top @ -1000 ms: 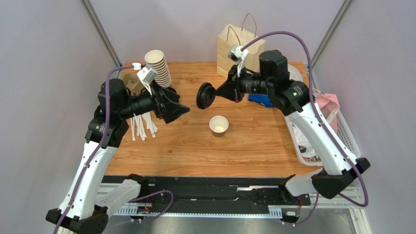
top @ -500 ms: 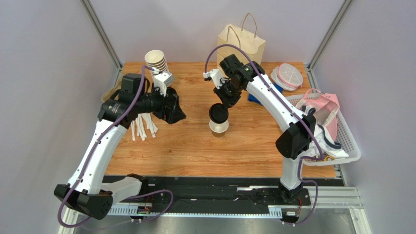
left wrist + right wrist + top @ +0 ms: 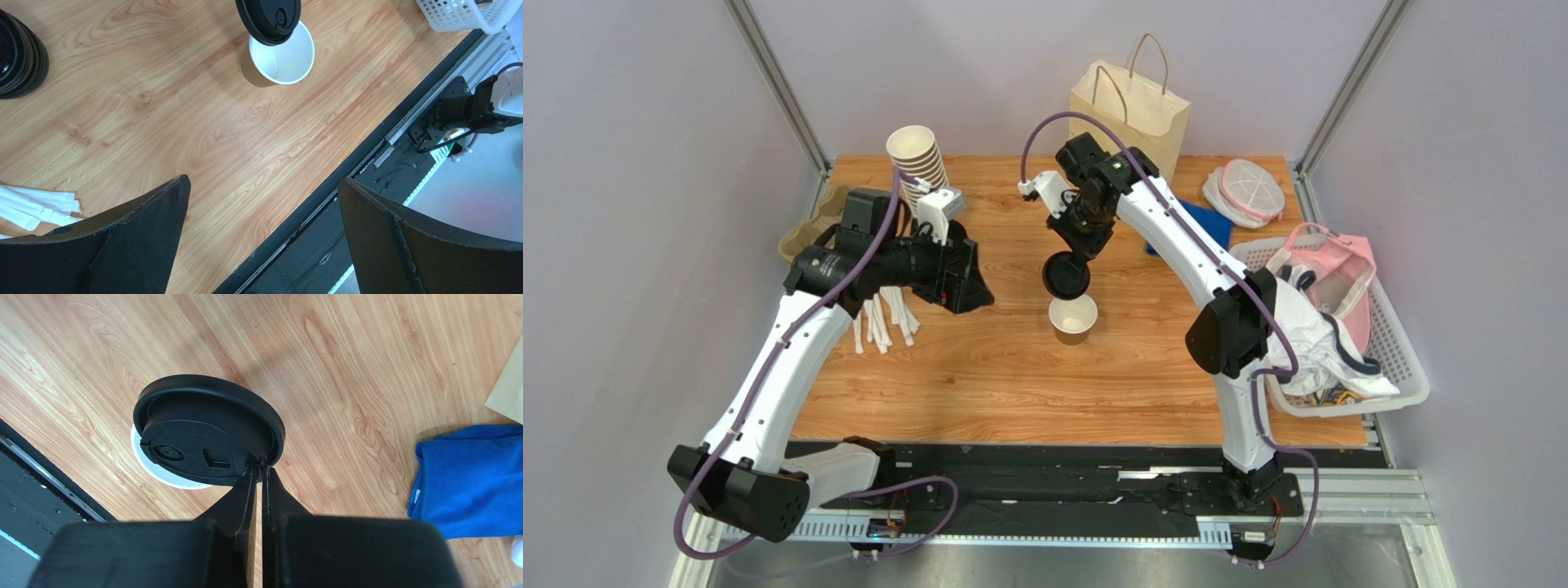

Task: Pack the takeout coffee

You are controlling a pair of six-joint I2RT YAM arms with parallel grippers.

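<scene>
**Item: takeout coffee, in two parts, not yet joined.**

- Cup (image 3: pixel 1073 317): small, brown kraft paper outside, white inside with a white rolled rim. It stands upright and open near the middle of the wooden table (image 3: pixel 1014 374). No contents are visible.
- Lid (image 3: pixel 205 438): round, black plastic, with a raised outer ring, a small round boss and a rectangular sip recess on its top face. It is held tilted over the far side of the cup's mouth. From the right wrist view it covers most of the rim, with only a white crescent showing. Whether its low edge touches the rim is hard to say from here.

**Holding gear.**

- Right end effector (image 3: pixel 258 470): fingers pressed together, pinching the lid by its edge. The arm reaches in from the near right side of the table.
- Left end effector (image 3: pixel 263 184): fingers spread wide and holding nothing. It hangs above bare table to the left of the cup, well apart from it.

**Surroundings.**

- Stack of loose black lids (image 3: pixel 18 55): on the table, left of the cup.
- White paper-wrapped sticks (image 3: pixel 885 321): a loose bunch lying flat under the left arm.
- Stack of lidless kraft cups (image 3: pixel 918 157): at the far left corner, leaning.
- Kraft paper bag (image 3: pixel 1133 110): has handles, upright at the far edge.
- Blue cloth (image 3: pixel 472 478): lying on the table to the right of the lid.
- White mesh basket (image 3: pixel 1400 355): at the right edge, holding pink and white items.
</scene>
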